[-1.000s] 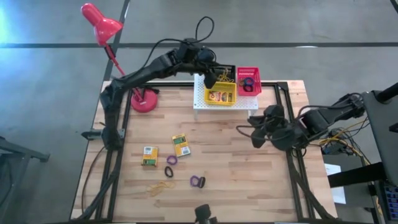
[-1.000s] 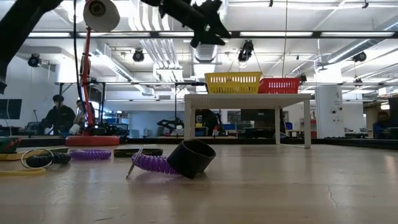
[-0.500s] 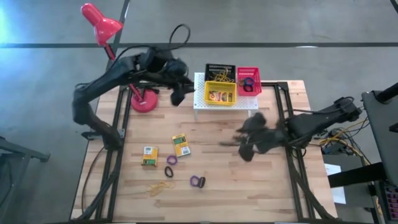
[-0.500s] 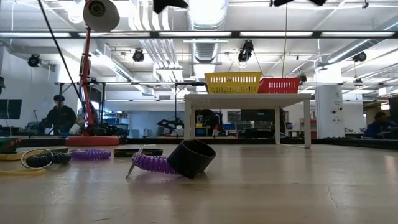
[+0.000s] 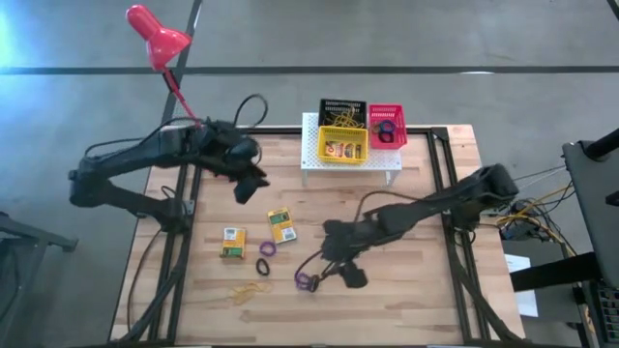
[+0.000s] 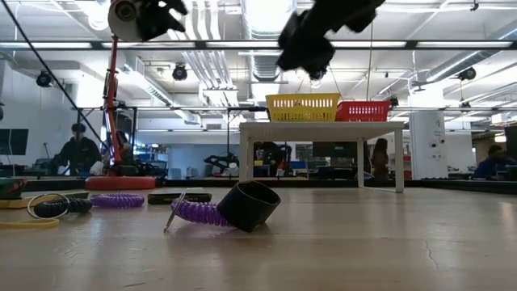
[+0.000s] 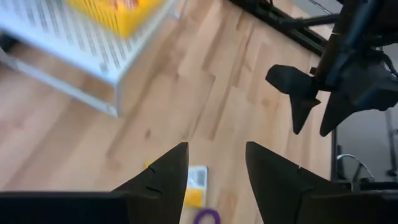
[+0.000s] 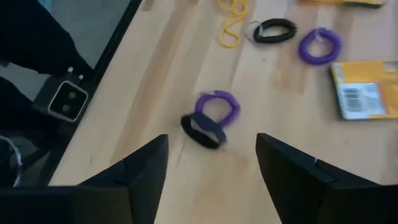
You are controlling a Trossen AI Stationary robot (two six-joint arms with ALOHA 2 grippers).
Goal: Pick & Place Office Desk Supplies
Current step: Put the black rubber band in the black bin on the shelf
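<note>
Two yellow-green card boxes [image 5: 232, 242] [image 5: 281, 225] lie flat on the table. Near them lie a black ring [image 5: 262, 265], a purple ring [image 5: 268, 248] and yellow rubber bands [image 5: 249, 289]. A purple ring joined to a black one [image 8: 210, 118] lies just ahead of my right gripper [image 8: 211, 171], which hangs open above the table [image 5: 334, 264]. My left gripper [image 5: 244, 188] hangs open over the table's left part, holding nothing [image 7: 217, 177]. The yellow [image 5: 343, 145], black [image 5: 340, 108] and red [image 5: 386, 126] trays stand on or by the white stand.
The white perforated stand [image 5: 319, 159] stands at the far middle of the table. The red desk lamp [image 5: 155, 34] has its base [image 5: 224, 157] at the far left. Bare wood lies to the right of the rings and along the table's right side [image 5: 426, 280].
My left gripper has swung away from the trays on the stand, toward the table's left and near side. My right gripper has come down and toward the table's left and near edge, rolling as it went, and now hangs over the joined purple and black rings.
</note>
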